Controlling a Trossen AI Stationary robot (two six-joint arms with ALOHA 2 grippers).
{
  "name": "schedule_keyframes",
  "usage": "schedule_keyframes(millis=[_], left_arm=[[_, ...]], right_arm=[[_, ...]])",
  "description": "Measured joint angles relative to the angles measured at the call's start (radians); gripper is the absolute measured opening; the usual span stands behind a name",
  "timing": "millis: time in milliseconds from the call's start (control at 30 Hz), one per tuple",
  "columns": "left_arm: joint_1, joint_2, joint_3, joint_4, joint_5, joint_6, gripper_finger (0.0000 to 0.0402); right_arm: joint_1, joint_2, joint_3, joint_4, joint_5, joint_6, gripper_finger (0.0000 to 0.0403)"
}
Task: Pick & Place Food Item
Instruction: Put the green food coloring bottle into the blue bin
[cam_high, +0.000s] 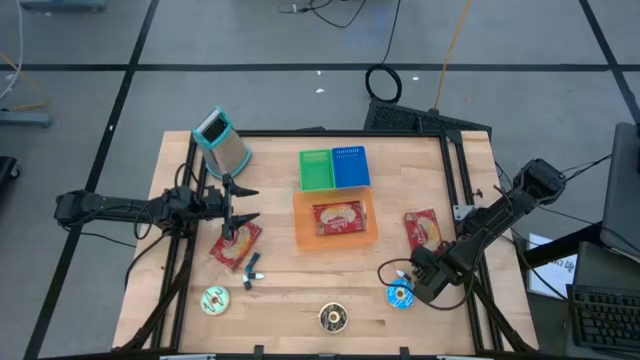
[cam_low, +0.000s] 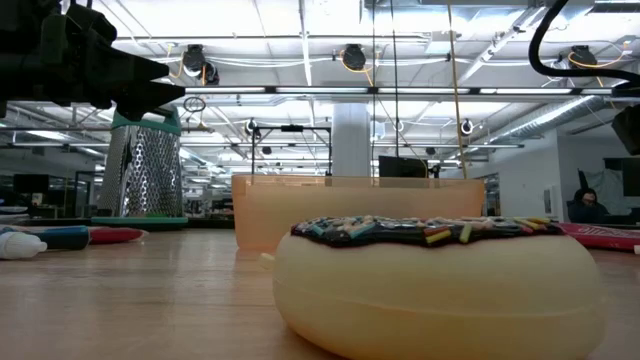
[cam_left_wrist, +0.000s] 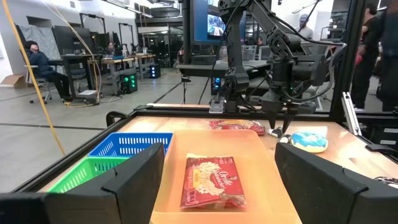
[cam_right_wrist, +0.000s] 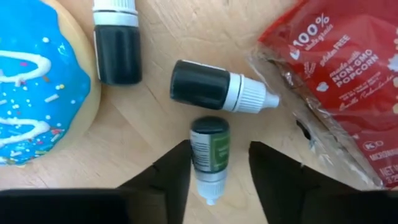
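My right gripper (cam_right_wrist: 219, 171) points down at the table's near right, open, with its fingers on either side of a small green-labelled dropper bottle (cam_right_wrist: 209, 155) that lies on its side on the wood. Two black dropper bottles (cam_right_wrist: 214, 89) (cam_right_wrist: 116, 46) lie just beyond it. A blue iced donut (cam_high: 400, 296) and a red popcorn bag (cam_high: 423, 229) flank them. My left gripper (cam_high: 240, 205) hangs level and open at the table's left, holding nothing. My right gripper comes from above, with its fingers along the green-labelled bottle's two long sides (cam_right_wrist: 194, 155). One finger (cam_right_wrist: 177, 168) stands right at the bottle's side; whether it touches, I cannot tell. The other finger (cam_right_wrist: 270, 174) stands apart from it. The bottle lies flat on the table.
An orange tray (cam_high: 300, 232) in the middle holds a popcorn bag (cam_high: 337, 216); green (cam_high: 316, 168) and blue (cam_high: 350, 166) baskets stand behind it. A grater (cam_high: 222, 140) is far left. Another red bag (cam_high: 236, 243), some small bottles, a green donut (cam_high: 214, 299) and a chocolate donut (cam_high: 333, 318) lie near the front.
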Motion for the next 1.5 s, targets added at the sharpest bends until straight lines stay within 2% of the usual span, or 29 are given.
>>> schedule_keyframes(millis=[167,333,467,700,967,1200,1500], left_arm=[[0.0,0.0,0.0,0.0,0.0,0.0,0.0306],[0.0,0.0,0.0,0.0,0.0,0.0,0.0306],[0.0,0.0,0.0,0.0,0.0,0.0,0.0306],[0.0,0.0,0.0,0.0,0.0,0.0,0.0306],[0.0,0.0,0.0,0.0,0.0,0.0,0.0306],[0.0,0.0,0.0,0.0,0.0,0.0,0.0306],[0.0,0.0,0.0,0.0,0.0,0.0,0.0306]], right_arm=[[0.0,-0.003,0.0,0.0,-0.009,-0.002,0.0095],[-0.002,-0.01,0.0,0.019,-0.093,-0.027,0.006],[-0.002,-0.036,0.0,0.055,-0.13,-0.028,0.0064],[-0.002,-0.121,0.0,0.166,-0.123,-0.06,0.0074],[-0.016,-0.202,0.0,0.277,-0.026,-0.168,0.0065],[-0.08,-0.212,0.0,0.38,0.059,-0.443,0.0069],[-0.252,-0.212,0.0,0.542,0.139,-0.864,0.007]])
